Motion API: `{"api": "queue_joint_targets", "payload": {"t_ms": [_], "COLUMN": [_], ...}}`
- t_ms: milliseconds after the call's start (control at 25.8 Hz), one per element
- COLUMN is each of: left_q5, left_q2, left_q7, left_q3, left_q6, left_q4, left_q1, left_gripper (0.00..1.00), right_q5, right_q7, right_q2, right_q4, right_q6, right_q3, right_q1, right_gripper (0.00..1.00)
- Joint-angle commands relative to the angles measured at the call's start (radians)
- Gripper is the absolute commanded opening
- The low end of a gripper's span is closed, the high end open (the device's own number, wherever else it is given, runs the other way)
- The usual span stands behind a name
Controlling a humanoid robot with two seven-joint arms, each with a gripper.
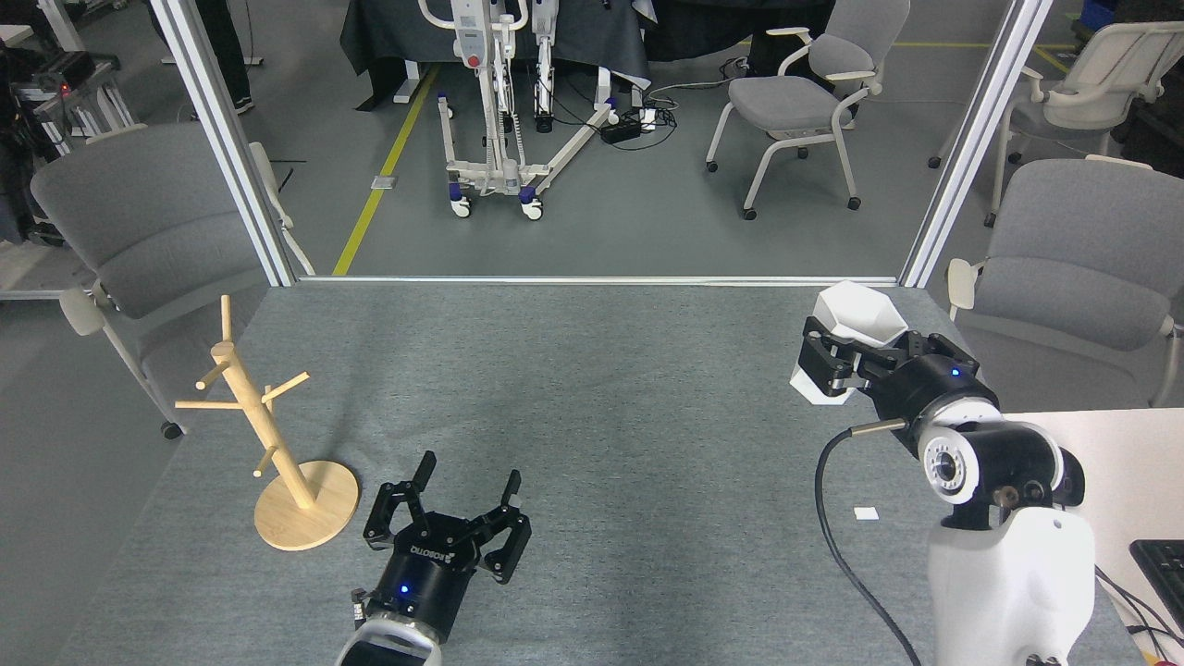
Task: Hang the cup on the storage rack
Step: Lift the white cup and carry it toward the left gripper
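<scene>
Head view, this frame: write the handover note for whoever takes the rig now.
Right gripper: shut on the white faceted cup, held tilted above the table's far right.
Left gripper: open, empty, low over the grey table beside the rack's base.
Wooden mug rack: upright at near left, all pegs bare.
Done: cup grasped and lifted.
Left: carry it across to the rack and hook its handle on a peg.
</scene>
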Motion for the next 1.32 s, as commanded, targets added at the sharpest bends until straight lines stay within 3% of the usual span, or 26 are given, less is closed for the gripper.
{"api": "queue_joint_targets", "payload": {"t_ms": [0, 232, 465, 658, 1045, 1277], "left_q5": [-0.115, -0.143, -0.146, -0.143, -0.105, -0.054], "left_q2": [0.008, 0.004, -0.014, -0.023, -0.052, -0.08], "left_q7": [-0.005, -0.067, -0.167, -0.192, -0.302, -0.38], "left_q3": [-0.102, -0.202, -0.234, -0.234, -0.225, -0.222], "left_q6": [-0.026, -0.101, -0.118, -0.152, -0.286, -0.29], "left_q4": [-0.019, -0.04, 0.032, 0.072, 0.063, 0.101], "left_q1": [-0.001, -0.073, -0.194, -0.242, -0.257, -0.291], "left_gripper": [0.99, 0.99, 0.99, 0.99, 0.99, 0.99], "right_q5": [0.008, 0.141, 0.268, 0.298, 0.331, 0.356], "right_q7": [0.058, 0.058, 0.058, 0.058, 0.058, 0.06], "right_q2": [0.014, 0.031, 0.055, 0.066, 0.11, 0.129], "right_q4": [-0.047, -0.053, -0.041, -0.029, -0.002, 0.001], "right_q6": [0.121, 0.492, 0.746, 0.814, 0.817, 0.843], "right_q3": [0.116, 0.386, 0.568, 0.639, 0.656, 0.686], "right_q1": [-0.003, -0.022, -0.017, -0.011, 0.011, 0.034], "right_gripper": [0.11, 0.09, 0.1, 0.1, 0.1, 0.1]}}
